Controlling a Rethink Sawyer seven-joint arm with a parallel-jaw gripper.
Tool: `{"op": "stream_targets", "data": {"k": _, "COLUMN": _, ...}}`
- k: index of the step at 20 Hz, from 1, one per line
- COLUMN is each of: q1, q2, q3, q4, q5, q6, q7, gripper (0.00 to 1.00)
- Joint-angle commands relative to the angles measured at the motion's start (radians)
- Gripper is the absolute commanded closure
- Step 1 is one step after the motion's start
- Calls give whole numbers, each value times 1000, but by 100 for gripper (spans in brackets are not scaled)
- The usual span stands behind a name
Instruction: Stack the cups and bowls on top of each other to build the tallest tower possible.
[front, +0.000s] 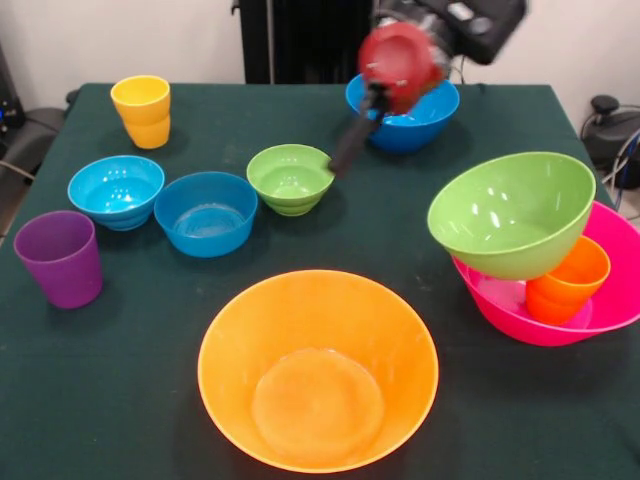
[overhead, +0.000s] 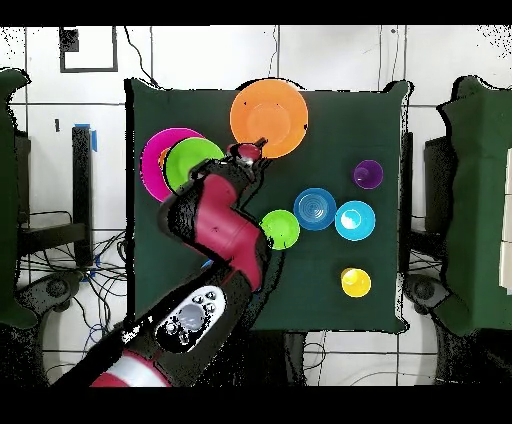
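Honestly, the jaws' state cannot be told: the gripper (front: 345, 150) is a dark blurred tip hanging over the desk (front: 120, 400) just beside the small green bowl (front: 291, 178), below the arm's red joint (no readable writing or labels anywhere). Behind it sits a blue bowl (front: 412, 122). At one side the pink bowl (front: 590, 320) holds an orange cup (front: 570, 280) with a green bowl (front: 512, 213) tilted on top. Large orange bowl (front: 318, 368) sits alone near the camera. Elsewhere: blue bowl (front: 206, 213), cyan bowl (front: 116, 190), purple cup (front: 60, 258), yellow cup (front: 141, 110).
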Motion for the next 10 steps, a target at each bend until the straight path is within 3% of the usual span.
{"op": "stream_targets", "data": {"k": 1, "q1": -117, "q2": -31, "q3": 267, "q4": 69, "q5": -229, "q6": -49, "q7": -23, "gripper": 0}}
{"op": "stream_targets", "data": {"k": 6, "q1": -137, "q2": -15, "q3": 289, "q4": 50, "q5": -273, "q6": -80, "q7": 14, "gripper": 0}}
{"op": "stream_targets", "data": {"k": 10, "q1": -130, "q2": -2, "q3": 284, "q4": 36, "q5": -270, "q6": -77, "q7": 25, "gripper": 0}}
